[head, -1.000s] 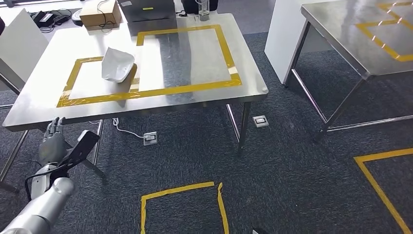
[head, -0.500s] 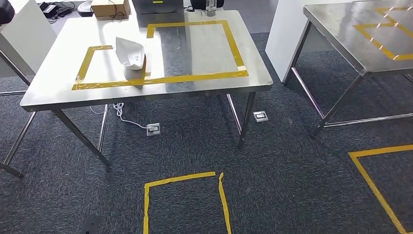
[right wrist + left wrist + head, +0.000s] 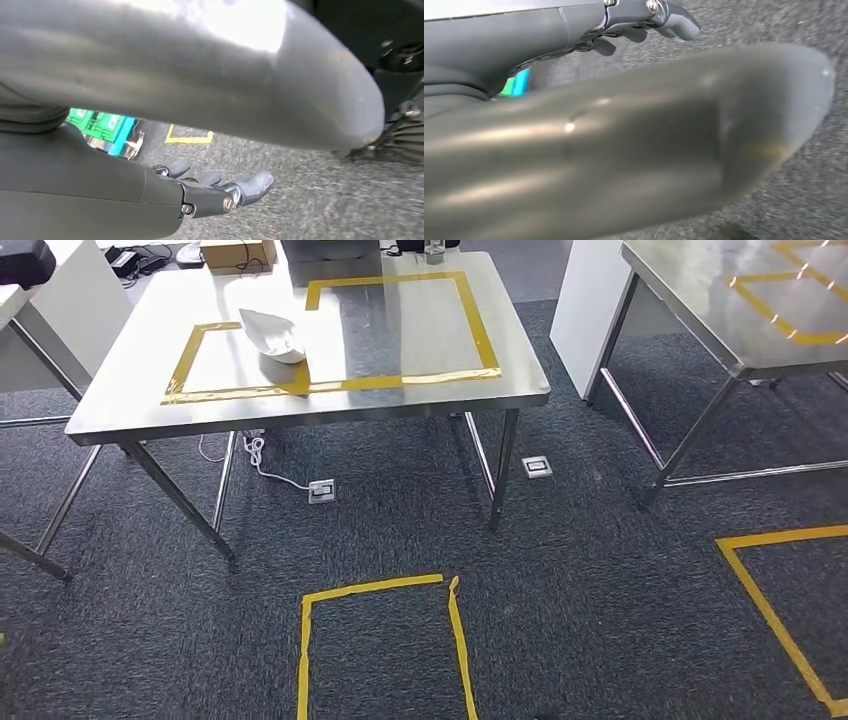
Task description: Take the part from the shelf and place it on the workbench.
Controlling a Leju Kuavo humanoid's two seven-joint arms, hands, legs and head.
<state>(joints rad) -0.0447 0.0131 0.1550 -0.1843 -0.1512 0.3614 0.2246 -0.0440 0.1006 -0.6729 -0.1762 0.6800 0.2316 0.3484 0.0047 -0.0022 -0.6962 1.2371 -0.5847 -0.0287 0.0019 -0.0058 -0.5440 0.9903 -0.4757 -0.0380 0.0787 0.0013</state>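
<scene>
Carpet (image 3: 560, 570), dark grey, covers the floor in the head view, and a steel workbench (image 3: 130, 400) stands toward 11 o'clock with two yellow tape rectangles marked on its top. The white part (image 3: 272, 335) rests on the bench at the 10 to 11 o'clock area, sitting on the right-hand end of the smaller tape rectangle (image 3: 190, 355), where that border meets the larger tape rectangle (image 3: 480, 325); nothing is touching it. A cardboard box (image 3: 238, 252) lies at the far edge of the bench near 11 o'clock. Under the bench a white cable (image 3: 262, 465) runs down to a floor socket (image 3: 322, 490), and a second floor socket (image 3: 537, 467) sits by the right front leg. A second steel table (image 3: 720, 330) stands at 1 to 2 o'clock, also taped in yellow. More yellow tape marks a floor square (image 3: 380, 590) at 6 o'clock and another floor outline (image 3: 770, 600) at 4 o'clock. In the left wrist view the left hand (image 3: 644, 22) hangs over the carpet with its dark fingers (image 3: 679, 25) loosely extended and spread, holding nothing. In the right wrist view the right hand (image 3: 215, 190) likewise hangs above the carpet, fingers (image 3: 252, 185) stretched out and apart, with nothing in it; a green crate (image 3: 97, 125) shows beyond it.
</scene>
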